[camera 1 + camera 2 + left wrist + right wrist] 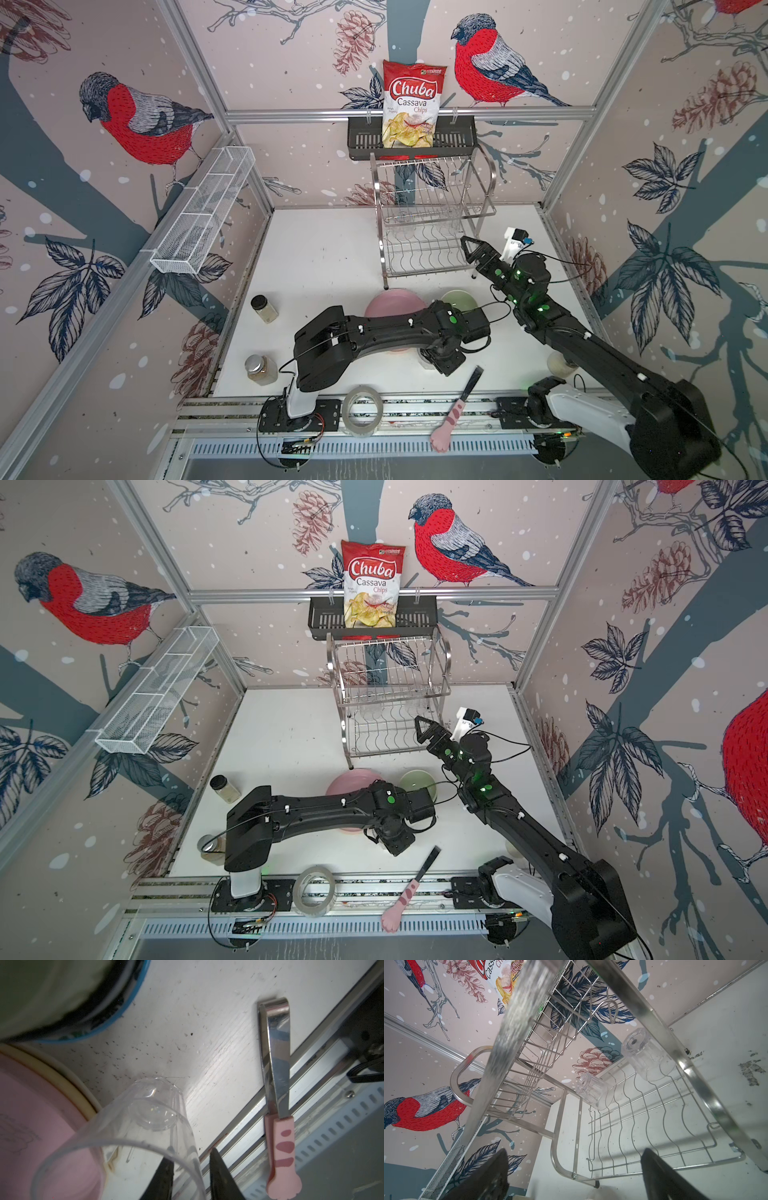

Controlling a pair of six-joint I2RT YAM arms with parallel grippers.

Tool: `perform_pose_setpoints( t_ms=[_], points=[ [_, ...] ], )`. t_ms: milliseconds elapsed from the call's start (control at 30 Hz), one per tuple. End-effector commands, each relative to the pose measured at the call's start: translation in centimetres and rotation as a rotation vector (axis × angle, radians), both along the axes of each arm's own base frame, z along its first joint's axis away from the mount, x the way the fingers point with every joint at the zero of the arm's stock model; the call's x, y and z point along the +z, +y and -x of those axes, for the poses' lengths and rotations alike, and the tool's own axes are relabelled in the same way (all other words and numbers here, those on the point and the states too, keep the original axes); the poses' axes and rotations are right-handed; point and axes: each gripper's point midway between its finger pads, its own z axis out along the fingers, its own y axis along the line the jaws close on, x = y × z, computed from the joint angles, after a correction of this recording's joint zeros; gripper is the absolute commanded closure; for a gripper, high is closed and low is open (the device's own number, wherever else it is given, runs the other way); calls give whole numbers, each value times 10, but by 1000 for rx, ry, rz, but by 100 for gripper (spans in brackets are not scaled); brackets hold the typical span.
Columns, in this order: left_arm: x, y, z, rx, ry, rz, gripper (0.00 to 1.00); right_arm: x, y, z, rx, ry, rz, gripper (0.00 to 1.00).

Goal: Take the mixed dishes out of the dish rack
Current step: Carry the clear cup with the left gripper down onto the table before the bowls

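Plates (395, 303) and bowls (457, 299) are unloaded; a glass (153, 1113) is straddled by the narrow left claw (190, 1154), two glasses (591, 1091) (648, 1053) in the rack (484, 183) are faced by the wide right claw (575, 1150).

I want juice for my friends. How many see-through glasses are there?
3. Two glasses sit upside down on the dish rack's lower shelf. The third glass is on the table beside the pink plate, at the left gripper. The arms could hide more.
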Motion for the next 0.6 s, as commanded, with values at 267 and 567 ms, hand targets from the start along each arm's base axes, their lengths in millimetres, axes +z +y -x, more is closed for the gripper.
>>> perform_pose_setpoints(
  t_ms=[267, 567],
  points=[
    [83, 0, -21, 111, -128, 187, 65, -13, 2, 3, -26, 20, 79, 1],
    [138, 64, -82, 411, -392, 325, 60, -13, 3, 8, -48, 7, 104, 0]
  ],
)
